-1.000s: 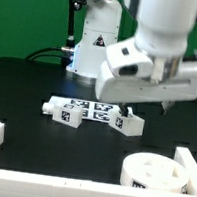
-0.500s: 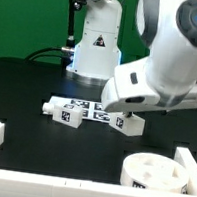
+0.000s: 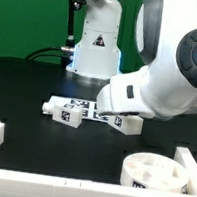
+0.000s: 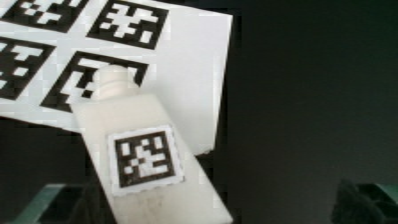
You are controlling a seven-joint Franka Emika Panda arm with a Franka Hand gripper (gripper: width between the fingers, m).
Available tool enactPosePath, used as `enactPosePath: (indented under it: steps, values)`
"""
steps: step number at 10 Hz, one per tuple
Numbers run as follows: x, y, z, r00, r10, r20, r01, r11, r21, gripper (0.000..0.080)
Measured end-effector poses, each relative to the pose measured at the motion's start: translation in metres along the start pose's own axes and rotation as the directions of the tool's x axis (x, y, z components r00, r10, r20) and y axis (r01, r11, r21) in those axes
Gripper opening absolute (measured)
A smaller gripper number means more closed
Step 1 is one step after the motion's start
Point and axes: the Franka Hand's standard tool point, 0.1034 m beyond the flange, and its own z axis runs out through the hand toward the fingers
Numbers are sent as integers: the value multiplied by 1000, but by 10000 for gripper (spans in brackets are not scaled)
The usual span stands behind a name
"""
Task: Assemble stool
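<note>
Black table [image 3: 27, 87], leg [image 4: 151, 140] at marker board [image 4: 196, 60] edge, seat [image 3: 157, 175] well apart, pincer [image 4: 214, 204] spread.

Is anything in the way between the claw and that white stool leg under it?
No, nothing visible. In the wrist view the stool leg lies uncovered below the open claw, its peg end over the marker board, bare black table beside it.

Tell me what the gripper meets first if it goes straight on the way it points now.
Most likely the white plastic rectangular stool leg with a black-and-white tag, left of centre in the wrist view; the flat white marker board shows beyond its peg end. Depth is unclear.
</note>
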Motion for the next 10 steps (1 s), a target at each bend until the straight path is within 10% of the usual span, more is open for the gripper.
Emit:
enactPosePath:
  steps: [2,5,10]
  values:
    - [-2,3,-1,1000,-1,8,1,1000,-2,649]
    - [-4,9,-6,991,135,18,-134,988,-71,649]
    - [1,13,3,993,116,31,-113,991,-70,649]
